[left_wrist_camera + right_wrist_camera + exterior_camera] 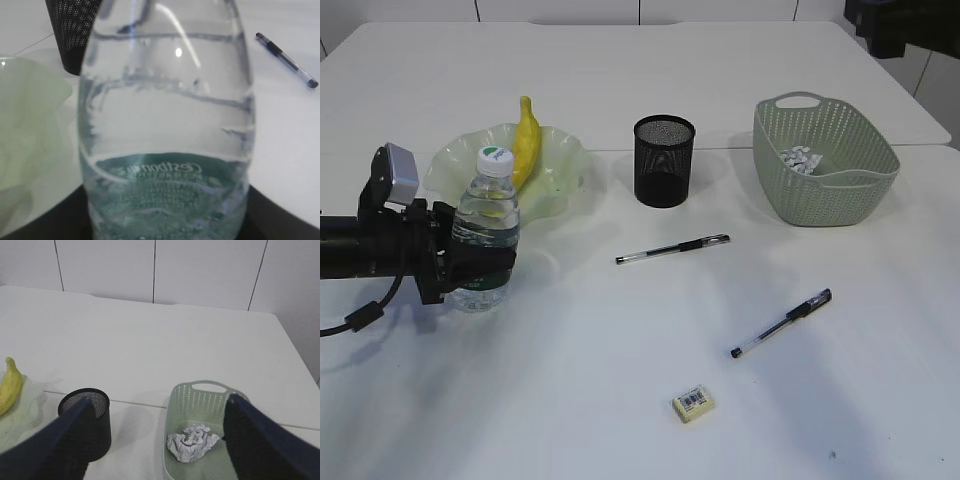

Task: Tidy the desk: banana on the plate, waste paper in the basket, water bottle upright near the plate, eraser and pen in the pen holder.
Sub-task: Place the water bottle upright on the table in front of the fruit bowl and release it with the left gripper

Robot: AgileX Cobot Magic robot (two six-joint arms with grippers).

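My left gripper is shut on the water bottle, which stands upright on the desk just in front of the plate; the bottle fills the left wrist view. The banana lies on the plate. The waste paper lies in the basket and shows in the right wrist view. My right gripper is open and empty, high above the pen holder and basket. Two pens and the eraser lie on the desk.
The pen holder stands between plate and basket. A pen shows past the bottle in the left wrist view. A seam crosses the desk behind the plate. The right arm is mostly out of the exterior view.
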